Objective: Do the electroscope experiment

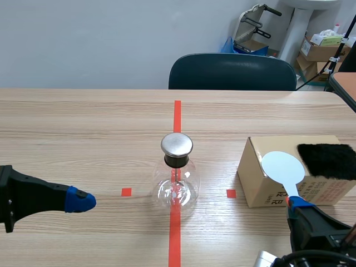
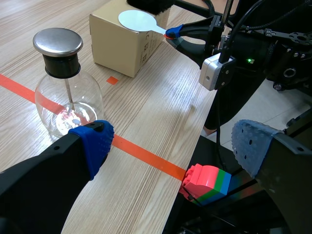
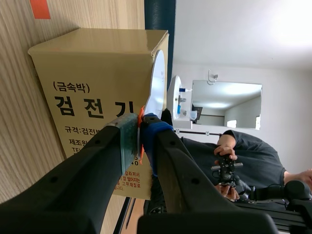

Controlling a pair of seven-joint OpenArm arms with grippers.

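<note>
— Which way to the electroscope?
— Left of the right gripper, clamped on the paddle handle, disc over the box. Stands upright mid-table, on the tape line.
— Nearer to the left gripper?
— Slightly; spread wide, holding nothing.

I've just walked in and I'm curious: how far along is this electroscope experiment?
Done: the right claw is shut on the white paddle, its disc over the box, beside the black fur. In hand: that paddle; whether it's been rubbed, I can't tell. Left: bringing it to the flask and its metal cap; the left claw sits open beside it.
</note>
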